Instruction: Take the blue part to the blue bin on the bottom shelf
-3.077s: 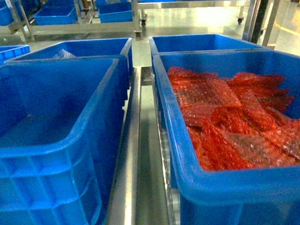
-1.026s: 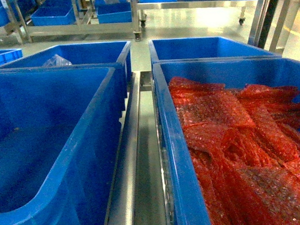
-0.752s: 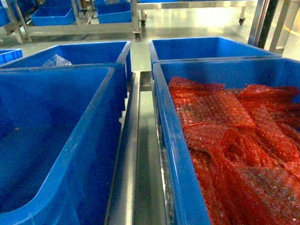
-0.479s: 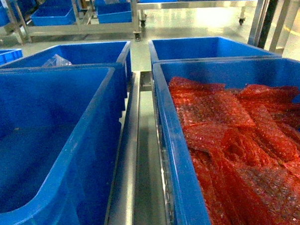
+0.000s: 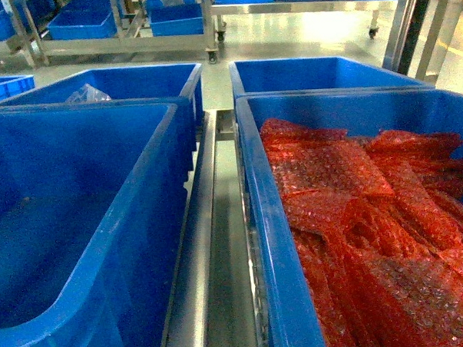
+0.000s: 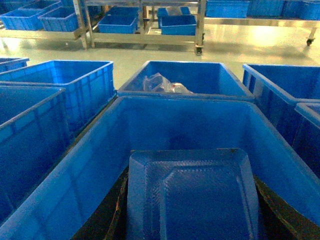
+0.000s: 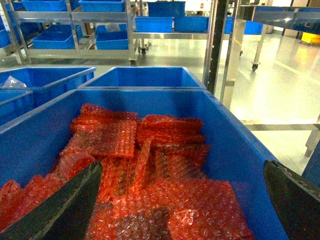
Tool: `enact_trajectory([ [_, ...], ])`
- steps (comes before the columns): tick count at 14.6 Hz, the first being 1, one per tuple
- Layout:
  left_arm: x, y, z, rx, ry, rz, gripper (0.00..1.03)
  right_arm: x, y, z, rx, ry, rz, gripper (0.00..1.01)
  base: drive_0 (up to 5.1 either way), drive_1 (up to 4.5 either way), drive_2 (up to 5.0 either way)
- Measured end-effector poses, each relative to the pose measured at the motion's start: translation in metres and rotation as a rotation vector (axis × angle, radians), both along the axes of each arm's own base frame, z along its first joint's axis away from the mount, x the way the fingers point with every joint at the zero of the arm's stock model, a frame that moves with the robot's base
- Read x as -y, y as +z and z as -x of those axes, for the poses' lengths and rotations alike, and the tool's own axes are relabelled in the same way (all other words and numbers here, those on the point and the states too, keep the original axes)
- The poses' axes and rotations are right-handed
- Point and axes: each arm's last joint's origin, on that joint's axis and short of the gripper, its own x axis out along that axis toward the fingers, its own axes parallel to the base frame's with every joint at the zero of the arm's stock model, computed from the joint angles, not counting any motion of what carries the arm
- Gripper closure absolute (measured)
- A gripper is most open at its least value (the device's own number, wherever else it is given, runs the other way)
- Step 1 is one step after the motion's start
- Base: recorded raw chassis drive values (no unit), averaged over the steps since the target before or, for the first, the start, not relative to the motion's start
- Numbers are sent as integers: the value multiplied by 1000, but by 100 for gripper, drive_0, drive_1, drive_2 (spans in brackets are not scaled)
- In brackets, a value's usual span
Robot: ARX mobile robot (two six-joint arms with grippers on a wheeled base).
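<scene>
The blue part (image 6: 192, 195) looked like a small, rounded block best held by its sides, and it sat between the left gripper's (image 6: 192, 220) dark fingers over a big blue bin (image 6: 75, 175), which only the left wrist view showed, while the right gripper (image 7: 185, 200) hung wide apart above red bubble wrap (image 7: 145, 165).

Glossy blue plastic bin (image 5: 80, 226), red bubble-wrap bags (image 5: 356, 206), brushed steel rail (image 5: 211, 243)

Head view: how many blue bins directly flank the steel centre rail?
4: near-left bin, near-right bin holding red bubble wrap, far-left bin holding clear plastic, far-right bin. Others stand further off.
</scene>
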Motion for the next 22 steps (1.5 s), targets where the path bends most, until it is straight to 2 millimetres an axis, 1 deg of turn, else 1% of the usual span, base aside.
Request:
enact_trajectory([
  [1,0,-1,0,-18,18,-12,59,0,0,0,0,0,0,3,0,0,0],
  [2,0,-2,-2,-34,84,-39,59,0,0,0,0,0,0,3,0,0,0],
  [3,-2,-1,-8,-34,126,-52,59,0,0,0,0,0,0,3,0,0,0],
  [5,-3,8,-22,-23,120,-48,59,0,0,0,0,0,0,3,0,0,0],
  [6,-1,16,-38,7,90,-37,59,0,0,0,0,0,0,3,0,0,0],
  [7,6,21,-77,12,50,-20,57,0,0,0,0,0,0,3,0,0,0],
  [8,11,14,-99,-40,32,-27,41,0,0,0,0,0,0,3,0,0,0],
  [9,15,6,-111,-77,18,-28,29,0,0,0,0,0,0,3,0,0,0],
  [10,16,4,-114,-90,13,-15,16,0,0,0,0,0,0,3,0,0,0],
  [11,17,8,-111,-82,5,-4,4,0,0,0,0,0,0,3,0,0,0],
  [13,14,28,-90,-33,3,6,5,0,0,0,0,0,0,3,0,0,0],
  [14,13,36,-85,12,3,16,5,0,0,0,0,0,0,3,0,0,0],
  [15,13,34,-86,1,3,15,5,0,0,0,0,0,0,3,0,0,0],
  [16,10,25,-85,48,-78,9,16,0,0,0,0,0,0,3,0,0,0],
  [17,7,15,-74,74,-135,2,28,0,0,0,0,0,0,3,0,0,0],
  [18,3,8,-63,87,-147,-3,43,0,0,0,0,0,0,3,0,0,0],
  [21,-5,-16,-41,69,-147,-4,84,0,0,0,0,0,0,3,0,0,0],
  [22,-13,-19,-36,74,-155,-4,97,0,0,0,0,0,0,3,0,0,0],
])
